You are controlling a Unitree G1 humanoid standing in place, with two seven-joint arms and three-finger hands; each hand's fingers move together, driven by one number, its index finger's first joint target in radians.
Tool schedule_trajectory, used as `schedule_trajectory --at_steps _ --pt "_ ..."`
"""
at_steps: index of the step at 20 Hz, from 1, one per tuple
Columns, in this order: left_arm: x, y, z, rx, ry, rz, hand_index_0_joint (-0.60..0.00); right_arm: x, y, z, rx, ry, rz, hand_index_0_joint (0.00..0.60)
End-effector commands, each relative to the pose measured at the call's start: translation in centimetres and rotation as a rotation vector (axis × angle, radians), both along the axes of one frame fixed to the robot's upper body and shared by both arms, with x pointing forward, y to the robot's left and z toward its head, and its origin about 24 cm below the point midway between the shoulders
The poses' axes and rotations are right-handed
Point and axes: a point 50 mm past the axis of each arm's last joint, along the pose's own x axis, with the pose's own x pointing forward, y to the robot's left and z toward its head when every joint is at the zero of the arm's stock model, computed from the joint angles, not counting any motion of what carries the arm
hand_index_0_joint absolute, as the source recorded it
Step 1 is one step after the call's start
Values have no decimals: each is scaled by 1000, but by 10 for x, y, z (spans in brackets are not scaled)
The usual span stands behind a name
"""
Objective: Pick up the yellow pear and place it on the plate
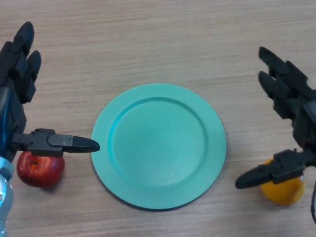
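The yellow pear [283, 191] sits on the wooden table [163, 44] at about four o'clock from the green plate [158, 145], near its rim but apart from it; the right hand [289, 123] hovers over it, spread wide and holding nothing, its thumb crossing the fruit's top. The plate is bare. The left hand [22, 98] shows at nine o'clock, likewise spread and idle, above a red apple [40, 169]. The pear looks small, rounded and smooth; I judge it light and rigid, yet glossy enough to slip or roll. The best hold is probably across its broad belly, thumb opposite fingers, low on the widest part.
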Motion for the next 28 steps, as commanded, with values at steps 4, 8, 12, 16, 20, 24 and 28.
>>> schedule_trajectory --at_steps 4,8,12,16,20,24,28 --pt "-9 4 32 -8 -187 -34 0 -24 -18 29 -1 -176 -23 0" --pt "-6 2 35 -71 -192 -56 0 -31 -25 19 17 -162 -28 0" --pt "-3 -1 34 -74 -181 -80 0 -34 -36 2 17 -147 -13 0" --pt "-3 -5 33 -58 -178 -86 0 -33 -50 -20 32 -121 -27 0" --pt "-3 -6 33 -60 -179 -76 0 -29 -60 -39 64 -93 -39 0" --pt "-4 -9 34 -49 -189 -63 0 -23 -69 -47 129 -121 -99 55" --pt "-5 -11 36 -31 -191 -66 0 -14 -78 -67 82 -223 -196 0"
